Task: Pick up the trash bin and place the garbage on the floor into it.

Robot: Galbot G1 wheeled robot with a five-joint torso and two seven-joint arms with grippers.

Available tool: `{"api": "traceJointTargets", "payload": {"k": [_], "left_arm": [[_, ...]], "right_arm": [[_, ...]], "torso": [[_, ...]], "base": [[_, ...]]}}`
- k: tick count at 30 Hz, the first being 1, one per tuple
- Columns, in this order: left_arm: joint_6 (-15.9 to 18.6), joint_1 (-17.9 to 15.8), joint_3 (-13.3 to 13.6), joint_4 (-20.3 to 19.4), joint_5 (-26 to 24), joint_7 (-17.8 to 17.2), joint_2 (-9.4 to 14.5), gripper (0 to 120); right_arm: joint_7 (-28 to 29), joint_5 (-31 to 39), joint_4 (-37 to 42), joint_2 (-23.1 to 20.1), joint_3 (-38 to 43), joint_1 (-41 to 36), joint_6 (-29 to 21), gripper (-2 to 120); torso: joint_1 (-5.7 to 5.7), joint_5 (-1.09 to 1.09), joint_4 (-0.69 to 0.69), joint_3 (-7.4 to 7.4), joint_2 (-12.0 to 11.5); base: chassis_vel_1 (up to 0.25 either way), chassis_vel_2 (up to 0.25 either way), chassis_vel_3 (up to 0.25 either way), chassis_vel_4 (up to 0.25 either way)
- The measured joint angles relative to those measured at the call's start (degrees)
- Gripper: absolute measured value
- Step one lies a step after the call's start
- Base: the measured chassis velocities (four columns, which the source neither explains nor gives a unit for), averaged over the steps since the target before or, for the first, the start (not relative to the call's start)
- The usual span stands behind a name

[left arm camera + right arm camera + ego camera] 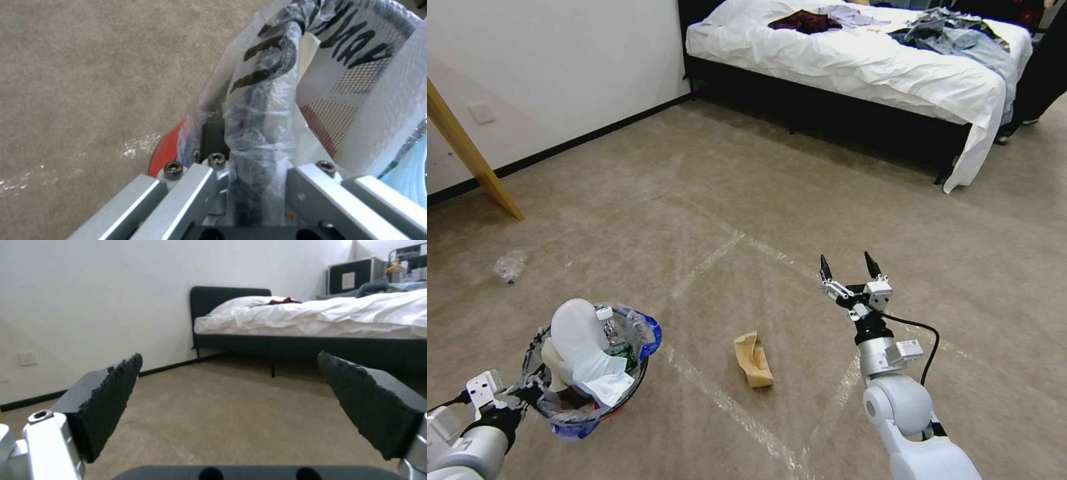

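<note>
The trash bin (590, 400), a wire-mesh bin with some red on it, lined with a clear blue-edged bag, hangs low at my left. My left gripper (522, 395) is shut on its near rim. The left wrist view shows that gripper (249, 150) clamped over the bag-wrapped rim (267, 100), with a red part of the bin beside it. Inside the bin lie white slipper soles (575, 328), a small bottle (614, 337) and a light-blue face mask. On the carpet, garbage lies loose: a brown cardboard scrap (753, 360) ahead and a clear plastic scrap (510, 265) far left. My right gripper (849, 267) is open and empty, raised right of the cardboard; its fingers (111, 400) point toward the bed.
A bed (854, 60) with white sheets and clothes stands at the back, on a dark frame. A slanted wooden beam (467, 153) leans against the left wall. Tape lines cross the open beige carpet (707, 200) in between.
</note>
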Motion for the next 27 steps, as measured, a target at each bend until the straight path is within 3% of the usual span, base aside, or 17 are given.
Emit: {"api": "traceJointTargets", "payload": {"k": [27], "left_arm": [[-0.05, -0.88, 0.03, 1.15, 0.18, 0.01, 0.15, 1]], "right_arm": [[-0.42, -0.27, -1.28, 0.02, -1.33, 1.26, 0.45, 100]], "torso": [[-0.01, 0.0, 0.0, -0.01, 0.0]], "base": [[-0.01, 0.012, 0.012, -0.01]]}}
